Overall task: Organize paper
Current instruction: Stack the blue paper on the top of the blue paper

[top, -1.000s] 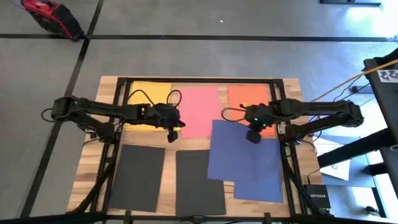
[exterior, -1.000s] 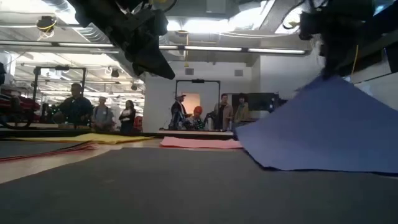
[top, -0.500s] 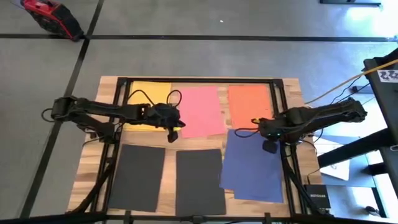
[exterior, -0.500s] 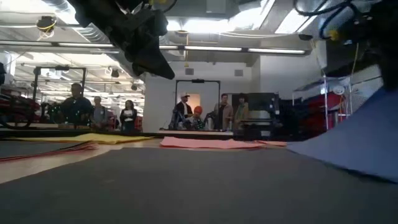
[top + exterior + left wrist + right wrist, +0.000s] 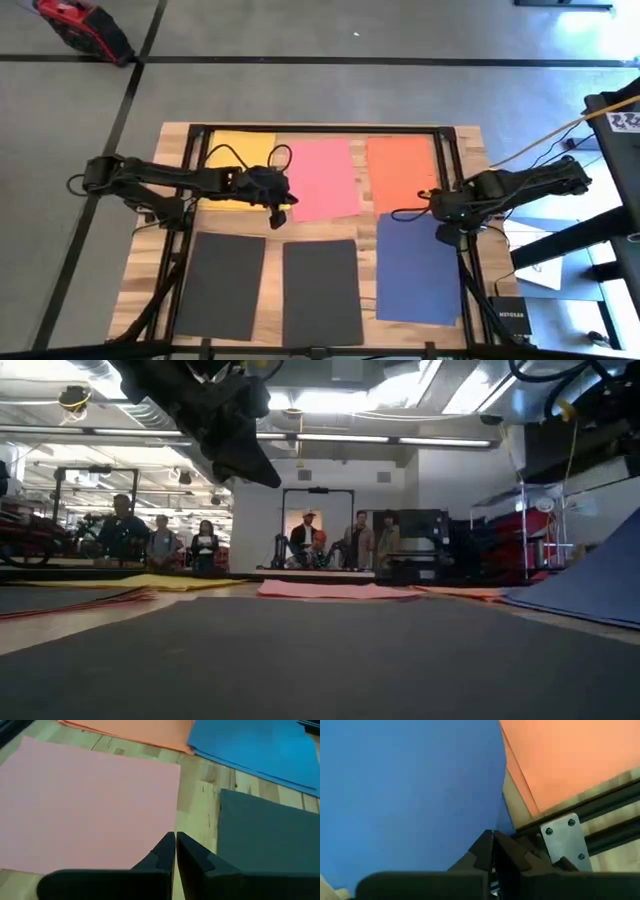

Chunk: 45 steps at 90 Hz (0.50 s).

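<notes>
Pinching the dark blue sheet point(image 5: 417, 266) at its far right corner, the right gripper point(image 5: 445, 233) has its fingers closed on the paper's edge, the sheet's long axis running toward the table's near edge. Just beyond lies the orange sheet point(image 5: 400, 168). The left gripper point(image 5: 282, 212), fingers together and empty, hovers beside the pink sheet point(image 5: 322, 178), near two black sheets point(image 5: 319, 291).

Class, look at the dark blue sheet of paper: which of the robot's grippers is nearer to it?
Right. The right gripper is at the dark blue sheet's far right corner; the left gripper hovers by the pink sheet.
</notes>
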{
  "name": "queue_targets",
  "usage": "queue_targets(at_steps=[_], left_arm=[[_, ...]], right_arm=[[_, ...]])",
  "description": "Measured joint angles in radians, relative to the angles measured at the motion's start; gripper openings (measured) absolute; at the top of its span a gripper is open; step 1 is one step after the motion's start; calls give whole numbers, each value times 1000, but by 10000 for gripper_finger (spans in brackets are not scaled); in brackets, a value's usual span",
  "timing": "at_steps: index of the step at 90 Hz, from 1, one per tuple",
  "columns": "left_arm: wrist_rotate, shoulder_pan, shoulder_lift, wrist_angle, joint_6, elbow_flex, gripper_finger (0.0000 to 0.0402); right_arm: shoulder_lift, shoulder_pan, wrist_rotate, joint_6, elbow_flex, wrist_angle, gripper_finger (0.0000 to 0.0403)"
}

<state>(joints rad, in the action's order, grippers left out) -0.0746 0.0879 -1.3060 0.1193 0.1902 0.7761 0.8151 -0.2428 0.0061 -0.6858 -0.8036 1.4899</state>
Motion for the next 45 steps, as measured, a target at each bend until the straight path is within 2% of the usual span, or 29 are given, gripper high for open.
queue_targets(at_steps=[45], left_arm=[[0, 0, 0, 5, -7, 0, 0]], right_arm=[[20, 0, -50, -47, 5, -66, 0]])
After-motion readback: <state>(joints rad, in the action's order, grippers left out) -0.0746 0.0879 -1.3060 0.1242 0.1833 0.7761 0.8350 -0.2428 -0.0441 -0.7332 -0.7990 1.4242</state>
